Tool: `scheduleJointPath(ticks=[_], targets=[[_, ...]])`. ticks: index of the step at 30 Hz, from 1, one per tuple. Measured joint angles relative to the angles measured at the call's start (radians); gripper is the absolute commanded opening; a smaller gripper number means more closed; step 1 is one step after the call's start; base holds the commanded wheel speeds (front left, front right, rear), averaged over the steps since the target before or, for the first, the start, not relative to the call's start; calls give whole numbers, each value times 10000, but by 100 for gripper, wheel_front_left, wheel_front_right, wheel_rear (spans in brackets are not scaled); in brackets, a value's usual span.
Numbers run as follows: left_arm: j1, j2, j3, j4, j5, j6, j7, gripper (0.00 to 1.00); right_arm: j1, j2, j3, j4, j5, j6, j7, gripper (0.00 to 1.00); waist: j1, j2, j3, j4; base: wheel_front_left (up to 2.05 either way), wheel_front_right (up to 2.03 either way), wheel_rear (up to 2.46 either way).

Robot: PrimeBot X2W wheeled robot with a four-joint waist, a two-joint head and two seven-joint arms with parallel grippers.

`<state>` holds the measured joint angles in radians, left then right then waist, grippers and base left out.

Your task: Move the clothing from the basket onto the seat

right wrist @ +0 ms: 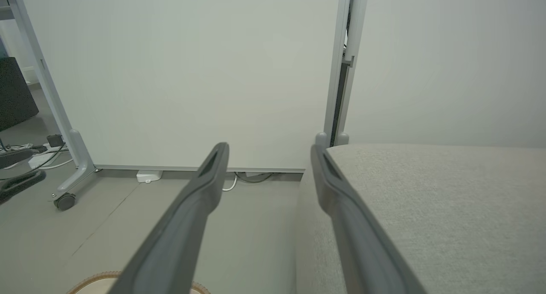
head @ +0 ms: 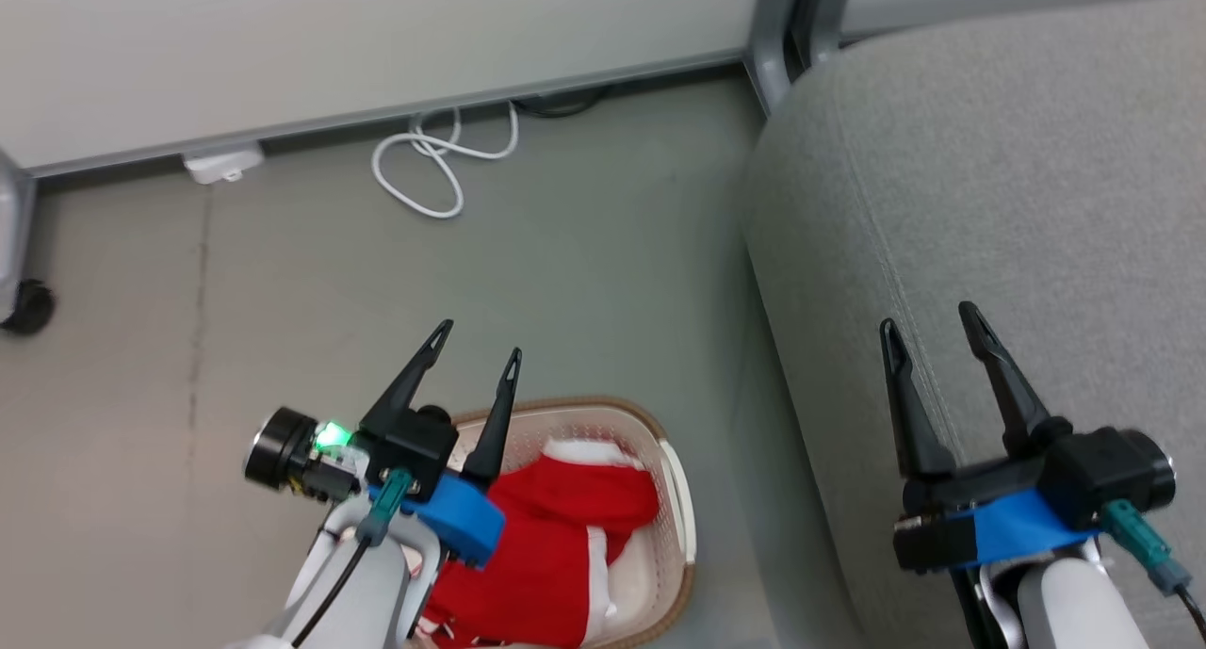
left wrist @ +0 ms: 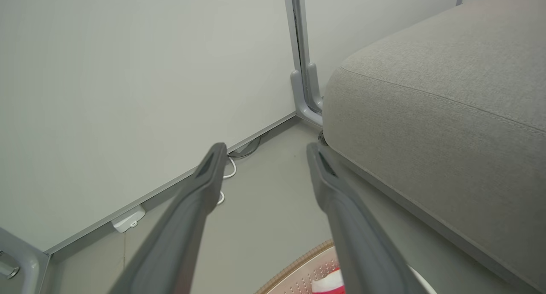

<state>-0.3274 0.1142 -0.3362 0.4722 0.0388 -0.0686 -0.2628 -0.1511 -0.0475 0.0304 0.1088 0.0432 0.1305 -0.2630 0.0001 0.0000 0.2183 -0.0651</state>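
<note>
Grey flooring [head: 565,253] is shown running up to a white partition panel [head: 377,37], at whose foot a looped white cable [head: 438,159] and a small white box [head: 221,162] are laid. A black caster wheel [head: 28,307] is caught at the head view's left edge.

The basket [head: 683,517], cream-white and perforated with a brown woven-look rim, is set on the floor just beside the seat [head: 989,206] and is cut off by the bottom of the frame. The clothing [head: 556,545], red with white panels, is heaped inside the basket, and a white fold is turned up at the far end of the heap. No lettering can be made out on it.

The left gripper [head: 479,341] is held above the near left part of the basket, its two dark fingers spread well apart with nothing between them and pointed toward the partition. A green light is lit beside its wrist camera, and a blue band is wrapped behind the fingers. Through the left wrist view, part of the basket's rim and a scrap of red and white cloth are glimpsed below the right-hand finger.

The right gripper [head: 929,317] is held over the rounded left edge of the light-grey seat, along a stitched seam. Its fingers are likewise parted and nothing is gripped. A blue band is worn there too. Whether the tips touch the fabric cannot be told.
</note>
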Motion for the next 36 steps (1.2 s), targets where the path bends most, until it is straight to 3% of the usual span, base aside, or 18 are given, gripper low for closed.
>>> scheduleJointPath(ticks=[17, 36], targets=[[-2246, 750, -1544, 2786, 416, -458, 0, 100, -1171, -13, 410, -1244, 167, 0, -12, 100, 2, 0, 2629, -1510, 0, 0, 0], [-4774, 1526, -2838, 6255, 399, -568, 0, 100, -2045, -13, 943, -2692, -52, 2, -12, 100, 1, -1, 5612, -2293, 0, 0, 0]])
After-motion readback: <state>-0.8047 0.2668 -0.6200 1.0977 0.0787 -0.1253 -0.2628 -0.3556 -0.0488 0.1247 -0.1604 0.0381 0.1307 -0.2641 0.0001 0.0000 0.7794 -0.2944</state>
